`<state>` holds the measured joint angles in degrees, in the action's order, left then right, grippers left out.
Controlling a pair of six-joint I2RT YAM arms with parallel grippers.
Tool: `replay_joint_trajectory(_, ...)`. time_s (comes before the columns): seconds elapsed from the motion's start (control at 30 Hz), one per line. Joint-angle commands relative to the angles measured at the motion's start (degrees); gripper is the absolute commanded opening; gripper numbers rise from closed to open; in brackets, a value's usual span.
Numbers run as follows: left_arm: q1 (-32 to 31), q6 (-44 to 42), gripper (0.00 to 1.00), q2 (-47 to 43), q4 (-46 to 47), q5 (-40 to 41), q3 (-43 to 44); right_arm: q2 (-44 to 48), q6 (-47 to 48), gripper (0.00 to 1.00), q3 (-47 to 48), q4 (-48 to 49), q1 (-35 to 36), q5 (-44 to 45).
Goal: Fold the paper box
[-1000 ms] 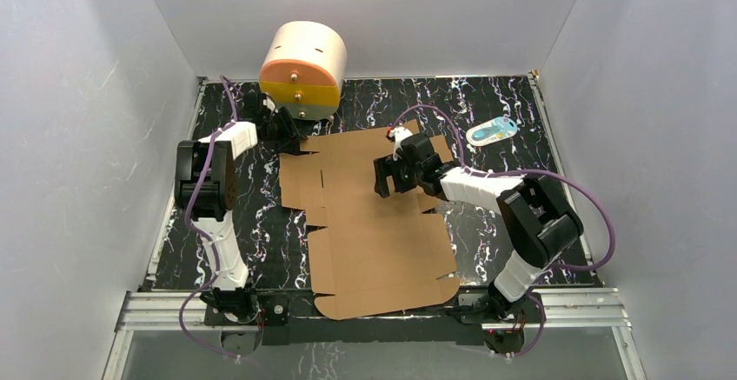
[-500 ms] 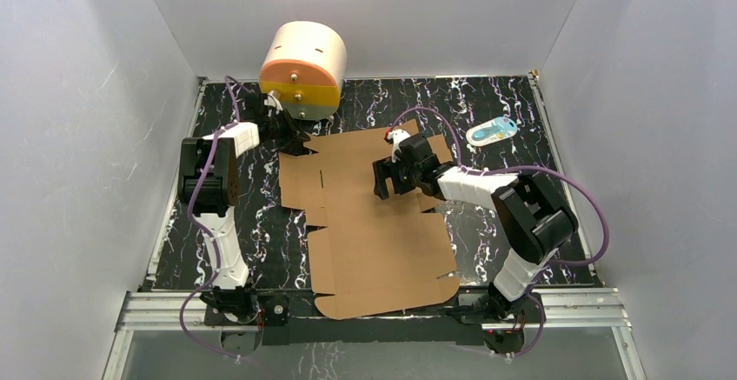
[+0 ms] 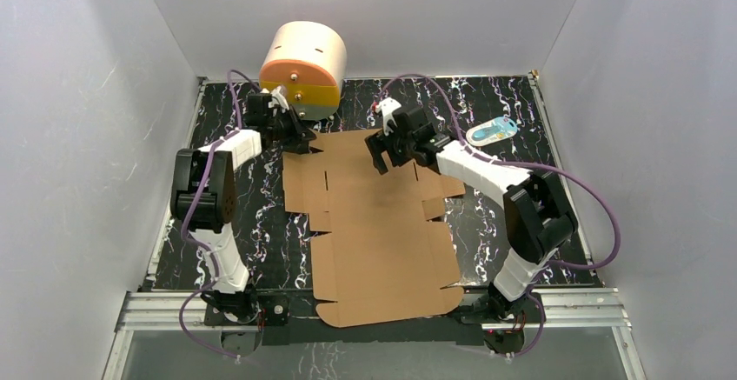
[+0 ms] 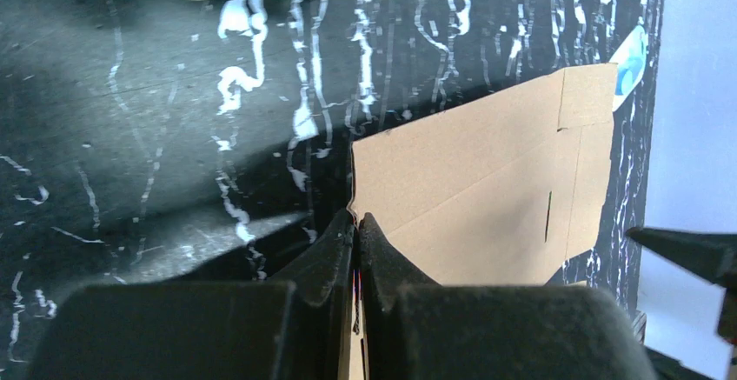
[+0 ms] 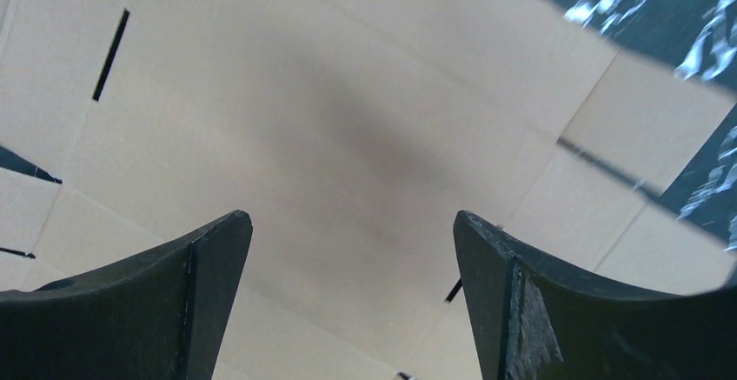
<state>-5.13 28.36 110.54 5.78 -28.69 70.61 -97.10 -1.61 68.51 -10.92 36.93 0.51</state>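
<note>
The paper box is laid flat on the bench, in front of the cream drum. Its corner nearest the drum is clamped edgewise by the left tool. The right tool is poised above the sheet to the drum's right, fingers wide apart.

Left arm: elbow raised, forearm reaching forward, wrist turned inward toward the other arm. Left gripper has its two fingers pressed together, the corner edge of the paper box nipped between the tips and the rest of the sheet running off to the pincer's right. Right arm: stretched forward and across to its left, wrist pitched down; right gripper hangs with jaws spread wide, nothing between the fingers, only the box surface beneath the gap.
</note>
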Motion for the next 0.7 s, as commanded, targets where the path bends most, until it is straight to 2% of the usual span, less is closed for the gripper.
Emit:
replay_joint_trajectory(0.0, -2.3, -2.9, 0.0, -6.7, 3.3, 0.4, -1.8, -1.3, 10.3, 0.96, 9.9, -8.8, -1.1, 0.1)
replay_joint_trajectory(0.17, -5.3, -7.2, 0.0, -10.2, 4.0, 3.0, -3.9, -4.2, 17.5, 0.96, 17.4, -12.7, -3.5, -6.2)
replay_joint_trajectory(0.47, -7.7, -10.0, 0.0, -16.1, 10.0, 3.8, -9.7, -16.0, 29.3, 0.93, 36.2, -25.5, -11.3, -26.3)
replay_joint_trajectory(0.67, -8.7, -11.0, 0.0, -17.8, 10.8, 3.9, -10.6, -23.0, 37.8, 0.95, 46.5, -33.9, -12.0, -29.5)
